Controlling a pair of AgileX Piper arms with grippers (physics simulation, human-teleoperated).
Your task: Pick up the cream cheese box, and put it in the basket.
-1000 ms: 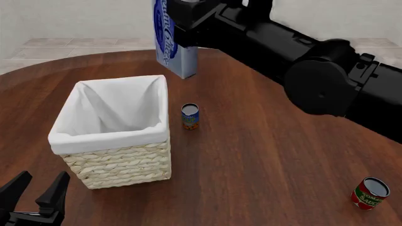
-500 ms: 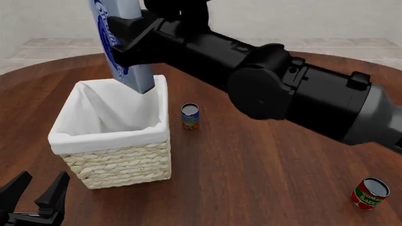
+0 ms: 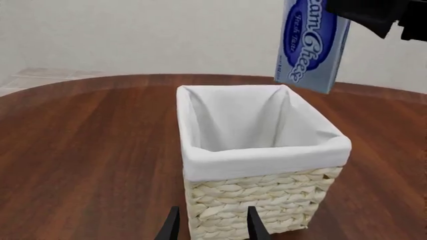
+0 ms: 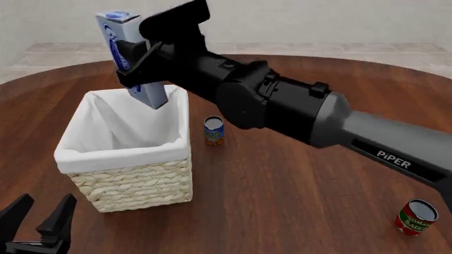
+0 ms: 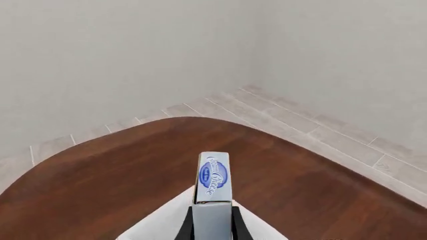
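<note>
The cream cheese box [image 4: 115,39], pale blue with a dark blue oval logo, hangs upright over the far side of the basket [image 4: 134,182], its lower end at about rim height. My right gripper [image 4: 139,63] is shut on it. The left wrist view shows the box [image 3: 310,45] above the basket's [image 3: 260,200] far corner. The right wrist view shows the box [image 5: 213,180] between my right gripper's [image 5: 213,225] fingers, with white lining [image 5: 157,225] below. My left gripper [image 4: 44,203] is open and empty near the table's front edge, in front of the basket; it also shows in the left wrist view [image 3: 212,225].
A small can [image 4: 213,130] stands just right of the basket. A red sauce can [image 4: 416,217] stands at the front right. The right arm [image 4: 297,111] stretches across the table from the right. The table [image 4: 297,201] is round dark wood.
My right arm has swung left with the box, from beyond the basket's far right corner to over its far side. The left gripper has stayed put.
</note>
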